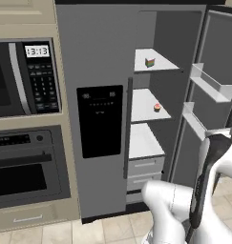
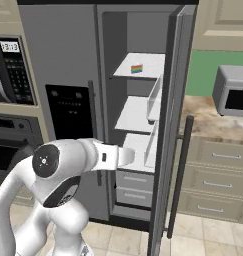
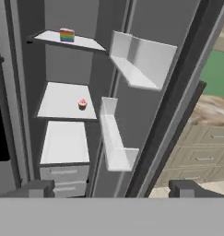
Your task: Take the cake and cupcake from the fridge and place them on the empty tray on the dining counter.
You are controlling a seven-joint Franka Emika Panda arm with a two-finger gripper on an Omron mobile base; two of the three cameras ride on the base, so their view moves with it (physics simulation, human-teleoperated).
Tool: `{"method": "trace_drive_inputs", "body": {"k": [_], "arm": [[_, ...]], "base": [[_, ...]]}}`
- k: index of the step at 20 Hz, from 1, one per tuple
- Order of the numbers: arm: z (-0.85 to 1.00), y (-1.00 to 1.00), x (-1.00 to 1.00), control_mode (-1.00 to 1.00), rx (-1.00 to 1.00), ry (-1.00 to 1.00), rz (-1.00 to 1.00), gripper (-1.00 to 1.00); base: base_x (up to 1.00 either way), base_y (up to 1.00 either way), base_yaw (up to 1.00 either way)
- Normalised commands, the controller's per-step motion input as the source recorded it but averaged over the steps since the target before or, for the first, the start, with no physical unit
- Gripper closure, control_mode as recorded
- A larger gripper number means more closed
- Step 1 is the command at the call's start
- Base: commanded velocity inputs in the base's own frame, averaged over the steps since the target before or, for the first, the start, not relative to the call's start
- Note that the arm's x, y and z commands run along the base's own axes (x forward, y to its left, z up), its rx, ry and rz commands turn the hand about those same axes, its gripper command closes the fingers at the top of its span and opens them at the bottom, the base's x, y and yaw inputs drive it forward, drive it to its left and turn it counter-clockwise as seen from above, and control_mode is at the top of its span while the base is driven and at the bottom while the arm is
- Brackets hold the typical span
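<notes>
The fridge (image 1: 98,57) (image 2: 58,50) stands with its right door swung open. The cake (image 1: 149,62) (image 2: 137,69) (image 3: 67,35), a small rainbow-layered wedge, sits on the top white shelf. One shelf below, the pink-frosted cupcake (image 1: 157,107) (image 3: 82,104) stands near the shelf's right side. My gripper (image 3: 112,189) is open, fingertips wide apart and nothing between them. It hangs in front of the open compartment, well short of both shelves. The tray and the dining counter are out of view.
The open fridge door (image 2: 168,125) carries clear bins (image 1: 210,83) (image 3: 141,60) just right of the shelves. Grey drawers (image 3: 62,175) sit under the lowest shelf. A microwave (image 1: 22,78) and oven (image 1: 26,171) are left of the fridge. A cabinet counter (image 2: 213,120) lies right.
</notes>
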Motion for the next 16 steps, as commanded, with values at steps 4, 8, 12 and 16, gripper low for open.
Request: {"method": "trace_drive_inputs", "body": {"k": [4,8,12,16], "arm": [[-0.19,0.39,1.00,-1.00,-0.12,0.01,-0.31,-1.00],[-0.18,0.28,1.00,-1.00,-0.10,0.01,-0.25,-1.00],[0.00,0.08,1.00,-1.00,-0.10,0.00,-0.25,-1.00],[-0.01,0.00,0.96,-1.00,-0.14,0.00,-0.21,-1.00]], "base": [[0.00,0.00,0.00],[0.00,0.00,0.00],[0.00,0.00,0.00],[0.00,0.00,0.00]]}}
